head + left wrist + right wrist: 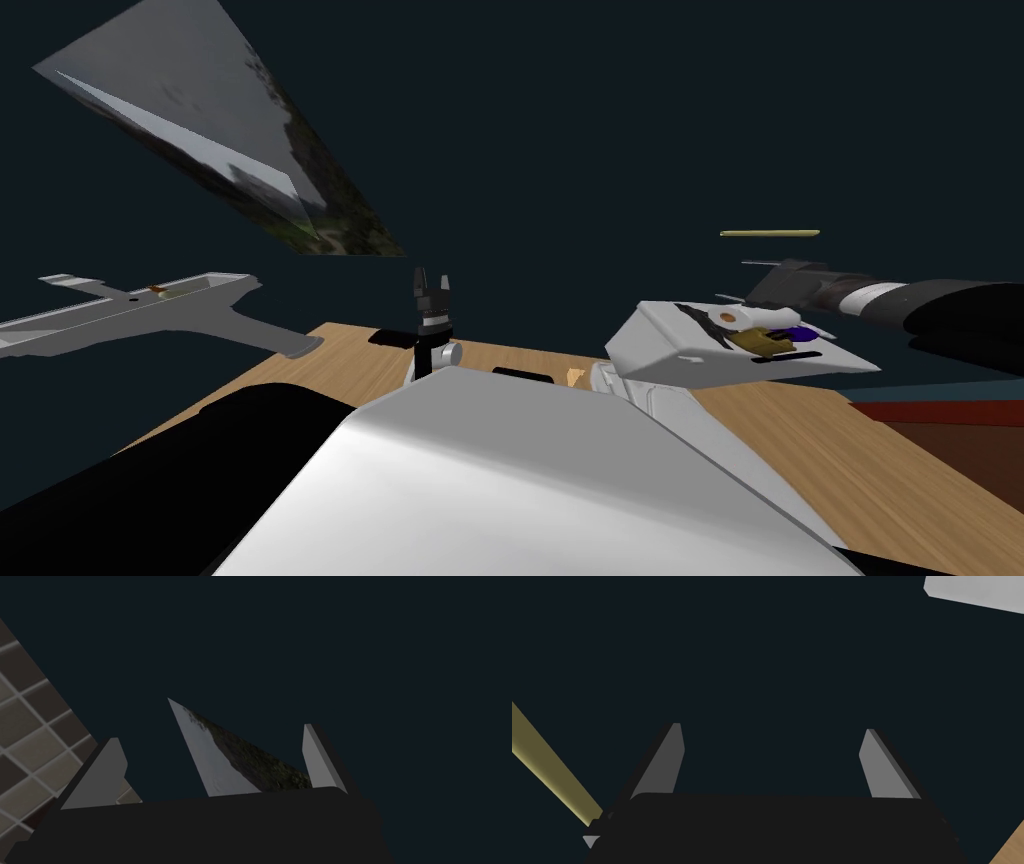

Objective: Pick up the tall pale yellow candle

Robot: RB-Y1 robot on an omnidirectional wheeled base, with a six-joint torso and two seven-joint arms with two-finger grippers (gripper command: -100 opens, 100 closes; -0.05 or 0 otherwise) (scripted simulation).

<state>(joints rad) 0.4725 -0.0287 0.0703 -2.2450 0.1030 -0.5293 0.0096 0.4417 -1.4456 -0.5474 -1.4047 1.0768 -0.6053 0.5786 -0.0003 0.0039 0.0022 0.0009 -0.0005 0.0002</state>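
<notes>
right fingers gape wide, empty; the candle, right of centre in the head view, runs across the frame just above them, beside one finger. left fingers, spread too, are farther.

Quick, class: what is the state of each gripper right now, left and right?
Left gripper: open, holding nothing.
Right gripper: open, holding nothing; the pale yellow candle is beside it, not gripped.

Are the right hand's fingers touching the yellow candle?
Apart. In the right wrist view the fingers of the right gripper stand open and bare; the candle runs past outside them, with dark background between it and the nearer finger.
</notes>
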